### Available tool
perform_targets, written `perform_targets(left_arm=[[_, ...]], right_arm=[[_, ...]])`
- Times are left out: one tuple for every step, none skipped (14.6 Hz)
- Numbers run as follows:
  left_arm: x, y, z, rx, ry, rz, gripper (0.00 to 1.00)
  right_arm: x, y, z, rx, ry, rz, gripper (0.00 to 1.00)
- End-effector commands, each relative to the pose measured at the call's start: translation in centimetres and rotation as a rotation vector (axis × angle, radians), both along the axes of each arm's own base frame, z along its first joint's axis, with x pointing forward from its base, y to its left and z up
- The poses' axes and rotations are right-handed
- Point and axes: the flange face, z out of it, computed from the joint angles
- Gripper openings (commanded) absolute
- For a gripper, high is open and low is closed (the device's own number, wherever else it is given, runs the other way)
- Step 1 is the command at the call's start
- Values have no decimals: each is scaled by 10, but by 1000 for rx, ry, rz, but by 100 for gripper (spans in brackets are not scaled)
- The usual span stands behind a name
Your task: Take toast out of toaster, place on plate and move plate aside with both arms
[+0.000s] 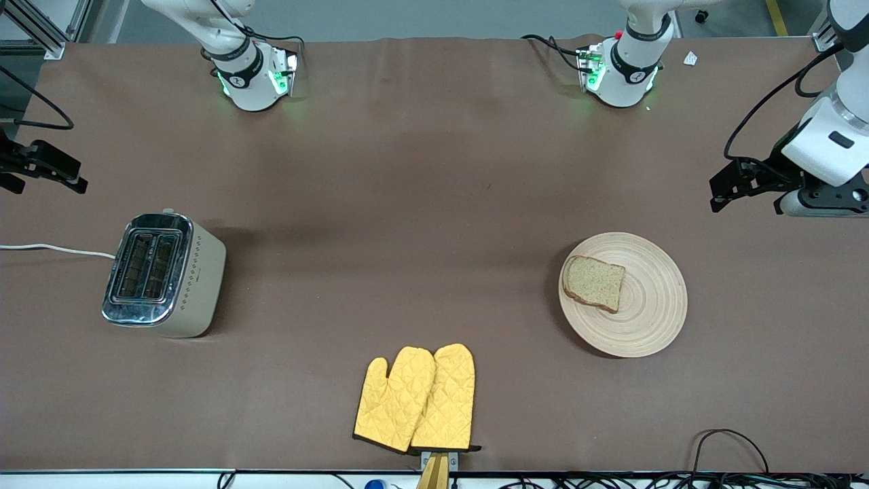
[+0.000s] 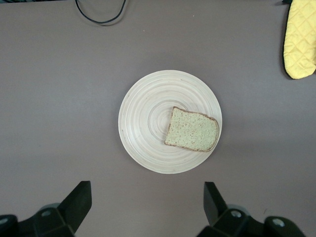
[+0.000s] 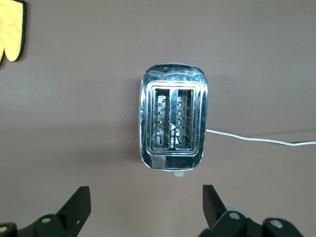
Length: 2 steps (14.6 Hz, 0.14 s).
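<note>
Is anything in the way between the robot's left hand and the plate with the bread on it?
Nothing visible. The open left gripper hangs over bare table toward the left arm's end, and only tablecloth shows between it and the plate with the toast. The oven mitts lie well aside.

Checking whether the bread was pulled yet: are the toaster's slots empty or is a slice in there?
Empty. Both slots of the toaster show only bare wire racks, and the toast lies on the plate.
</note>
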Motion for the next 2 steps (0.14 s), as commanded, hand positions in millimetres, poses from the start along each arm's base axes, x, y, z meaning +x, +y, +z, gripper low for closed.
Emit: perform_targets(left_arm=[[5, 7, 6, 17, -4, 3, 100], [5, 6, 6, 17, -4, 3, 100]], right_arm=[[-1, -7, 6, -12, -7, -19, 100], [-1, -6, 6, -12, -7, -19, 100]])
